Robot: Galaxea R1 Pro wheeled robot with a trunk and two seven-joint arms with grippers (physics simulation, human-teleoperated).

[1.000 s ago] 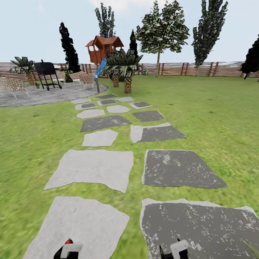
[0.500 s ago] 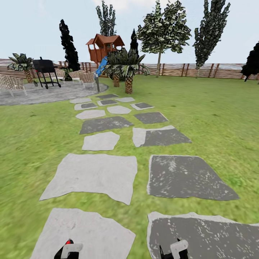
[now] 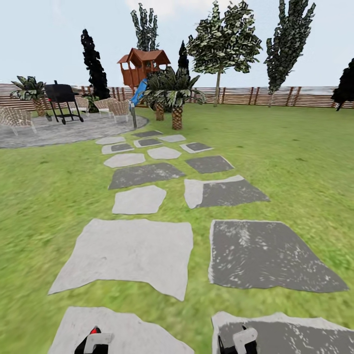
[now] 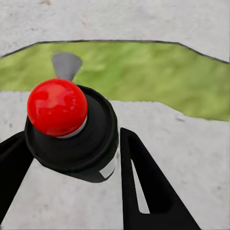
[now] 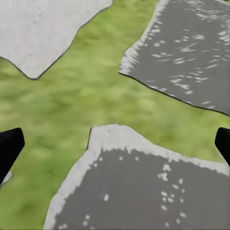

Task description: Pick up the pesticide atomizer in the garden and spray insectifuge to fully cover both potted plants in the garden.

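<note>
I am on the garden lawn (image 3: 295,162), facing a path of grey stone slabs (image 3: 128,250). My left gripper (image 3: 93,340) is at the lower edge of the head view. In the left wrist view its black fingers (image 4: 143,187) are shut on a black canister with a round red top (image 4: 57,108); I cannot tell if this is the pesticide atomizer. My right gripper (image 3: 238,340) is open over a dark slab (image 5: 143,187), with nothing between its fingers (image 5: 9,143). The potted plants are out of view.
The slabs lead to a grey paved patio (image 3: 59,130) with a black grill (image 3: 61,96) and wicker chairs (image 3: 115,108). Two scaly-trunked palms (image 3: 172,93) stand at the path's far end, before a wooden playhouse (image 3: 142,66). A brown slat fence (image 3: 275,96) rings the lawn.
The whole view has shifted: I have rolled forward along the path, and the near slabs have slid down the picture. Both grippers hold the same pose.
</note>
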